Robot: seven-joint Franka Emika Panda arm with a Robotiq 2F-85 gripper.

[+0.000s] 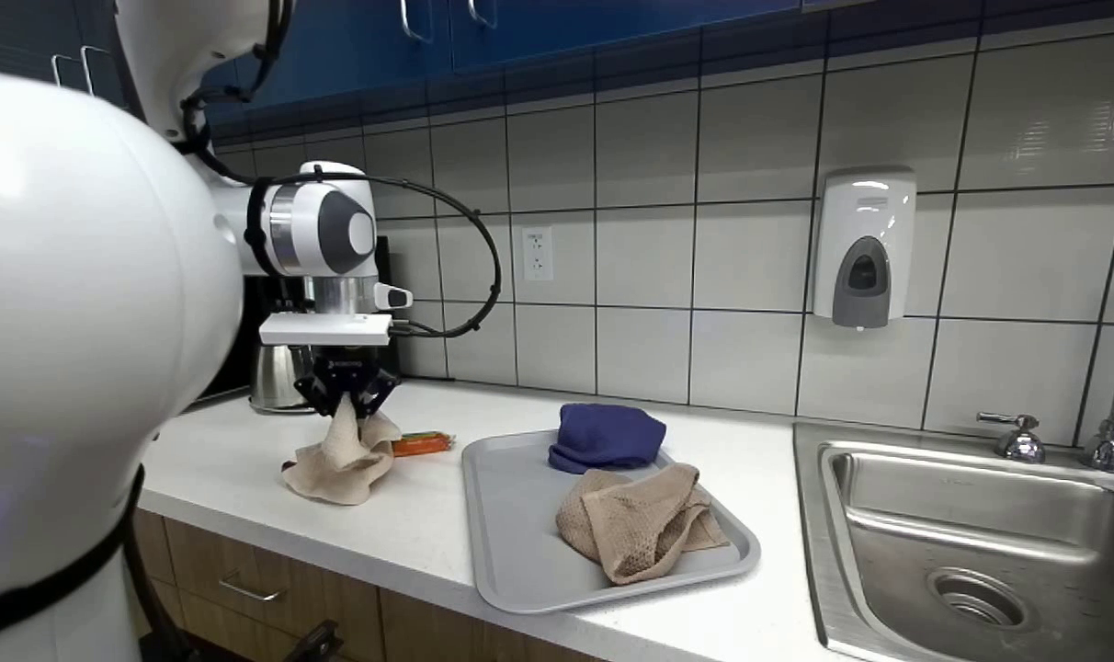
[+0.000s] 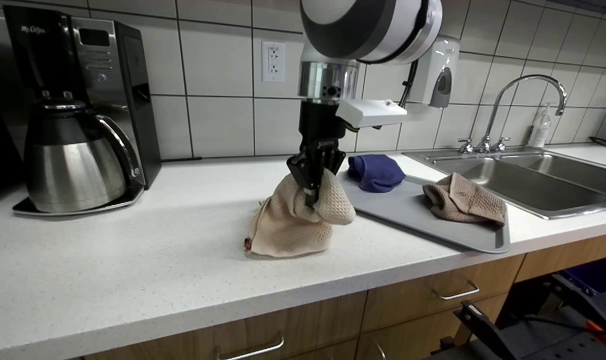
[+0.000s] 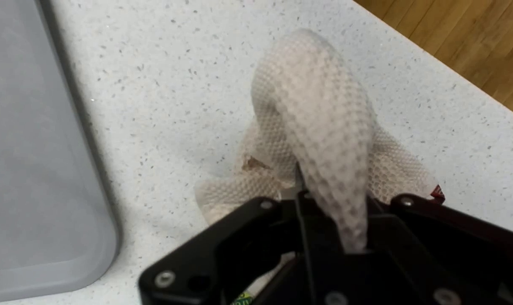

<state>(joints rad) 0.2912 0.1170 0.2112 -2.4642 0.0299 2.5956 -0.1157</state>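
My gripper (image 1: 353, 409) points down and is shut on a beige waffle-weave cloth (image 2: 288, 235). The cloth bunches up around the fingers, and its lower part touches the white counter. In the wrist view a fold of the cloth (image 3: 315, 93) rises over the jaws (image 3: 324, 199) and hides the fingertips. An orange packet (image 1: 421, 444) lies beside the cloth, partly hidden by it. A small red corner (image 3: 437, 194) peeks out at the cloth's edge. A green and yellow printed bit (image 3: 242, 299) shows under the gripper.
A grey tray (image 1: 511, 552) holds a folded dark blue cloth (image 1: 608, 437) and a brown cloth (image 1: 644, 524). A steel sink (image 1: 819, 552) lies beyond the tray. A coffee maker with a steel carafe (image 2: 78, 170) stands on the counter. A tiled wall (image 1: 649, 257) runs behind.
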